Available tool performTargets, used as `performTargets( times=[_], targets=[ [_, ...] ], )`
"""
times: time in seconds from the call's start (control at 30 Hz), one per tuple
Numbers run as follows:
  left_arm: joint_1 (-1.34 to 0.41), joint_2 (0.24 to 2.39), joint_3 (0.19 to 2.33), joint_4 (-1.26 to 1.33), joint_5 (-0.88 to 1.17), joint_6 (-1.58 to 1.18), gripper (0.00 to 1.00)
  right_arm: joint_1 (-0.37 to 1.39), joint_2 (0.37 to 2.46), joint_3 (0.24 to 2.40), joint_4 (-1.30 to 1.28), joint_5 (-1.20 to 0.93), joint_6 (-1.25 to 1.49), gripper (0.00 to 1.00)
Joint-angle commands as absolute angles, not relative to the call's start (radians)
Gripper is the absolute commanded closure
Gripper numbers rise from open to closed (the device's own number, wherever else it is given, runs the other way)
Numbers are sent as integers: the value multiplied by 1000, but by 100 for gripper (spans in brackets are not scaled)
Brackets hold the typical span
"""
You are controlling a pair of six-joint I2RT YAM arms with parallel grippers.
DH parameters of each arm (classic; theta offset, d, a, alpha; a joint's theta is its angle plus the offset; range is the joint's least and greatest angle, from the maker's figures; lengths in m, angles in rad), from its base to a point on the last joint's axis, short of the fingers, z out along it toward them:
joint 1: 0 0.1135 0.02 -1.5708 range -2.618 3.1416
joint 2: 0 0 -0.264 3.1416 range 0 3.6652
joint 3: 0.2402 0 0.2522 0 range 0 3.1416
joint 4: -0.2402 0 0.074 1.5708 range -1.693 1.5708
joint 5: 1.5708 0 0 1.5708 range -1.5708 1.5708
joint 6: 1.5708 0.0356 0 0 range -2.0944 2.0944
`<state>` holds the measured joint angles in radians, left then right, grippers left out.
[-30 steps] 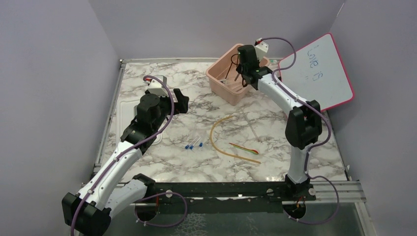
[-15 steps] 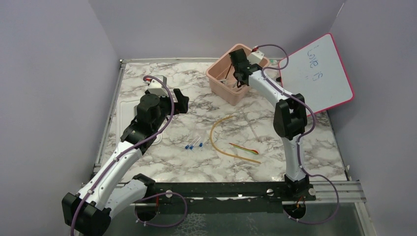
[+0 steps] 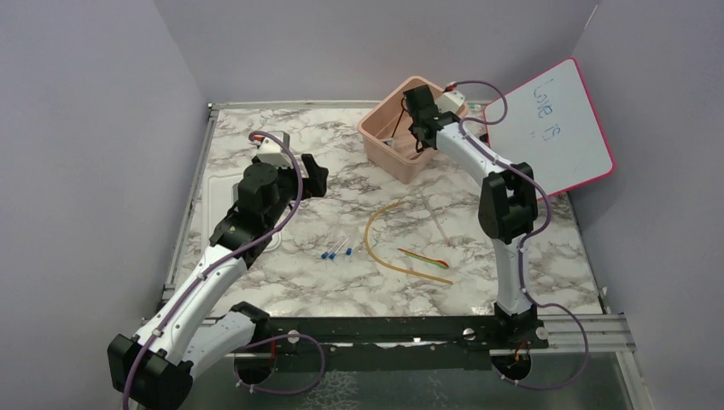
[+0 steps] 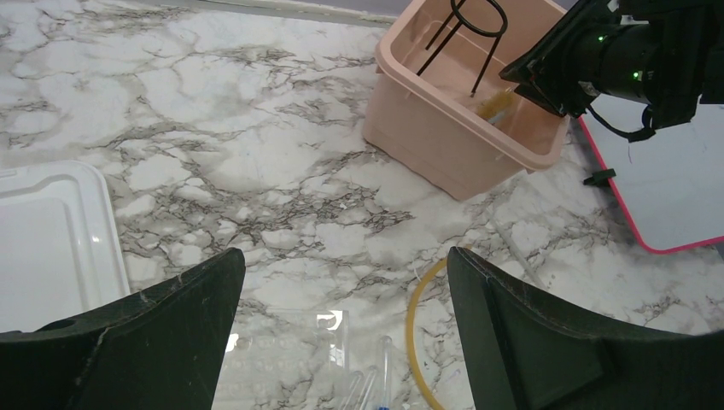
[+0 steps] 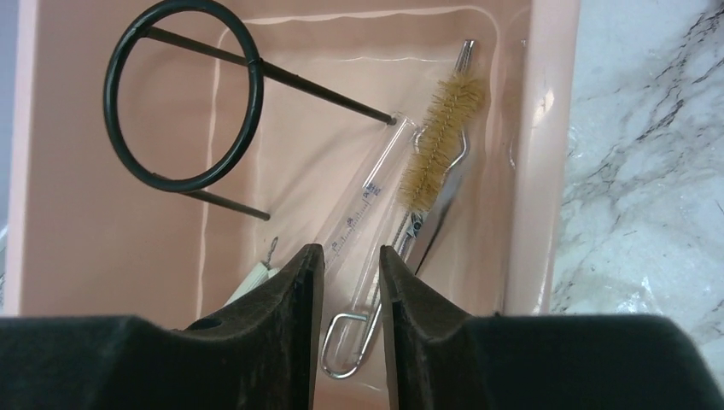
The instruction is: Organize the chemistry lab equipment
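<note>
Over the pink bin (image 3: 382,137) hangs my right gripper (image 3: 416,115), pointing down into it. In the right wrist view my right gripper (image 5: 352,252) is open by a narrow gap, with nothing between the fingers. Below it on the bin floor lie a black wire ring tripod (image 5: 183,94), a tan bristle brush (image 5: 440,141) and a graduated glass tube (image 5: 367,192). On the table a long tan rubber tube (image 3: 373,235) curves beside tiny blue-tipped pieces (image 3: 337,252) and a thin coloured spatula (image 3: 424,256). My left gripper (image 4: 346,265) hovers wide open and holds nothing.
A pink-framed whiteboard (image 3: 555,124) leans at the back right, just to the right of the bin. The white lid (image 3: 218,192) lies flat at the left, under my left arm. A clear plastic rack (image 4: 290,350) sits on the marble below my left gripper.
My right gripper has moved lower over the bin and its jaws have parted. The left arm has not moved.
</note>
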<state>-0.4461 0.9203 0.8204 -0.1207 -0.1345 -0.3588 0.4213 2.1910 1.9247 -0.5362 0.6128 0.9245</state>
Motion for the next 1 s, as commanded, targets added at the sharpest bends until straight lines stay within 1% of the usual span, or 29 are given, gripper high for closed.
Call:
performTargets(
  times=[0.0,0.17,0.23,0.43,0.5,0.67,0.8,0.97],
  targets=[
    [-440,920,812,-98,-127,-356,9,416,2077,1899,-516,608,898,64],
    [-440,916,814,-99,-123,-356,9,416,1951,1832,-465,562,829,59],
    [-440,914,813,-99,-121,-358,9,416,1881,1774,-425,520,770,58],
    [-440,909,812,-92,-105,-359,9,416,1624,1482,-324,330,539,54],
    [-440,909,812,-88,-99,-359,9,416,1547,1387,-342,265,487,54],
    [-440,907,813,-88,-95,-360,9,417,1385,1142,-427,185,420,53],
    [-440,914,814,-88,-95,-359,9,416,1306,962,-462,157,428,53],
    [-440,925,813,-80,-81,-363,9,416,1310,861,-416,140,436,53]
  ],
)
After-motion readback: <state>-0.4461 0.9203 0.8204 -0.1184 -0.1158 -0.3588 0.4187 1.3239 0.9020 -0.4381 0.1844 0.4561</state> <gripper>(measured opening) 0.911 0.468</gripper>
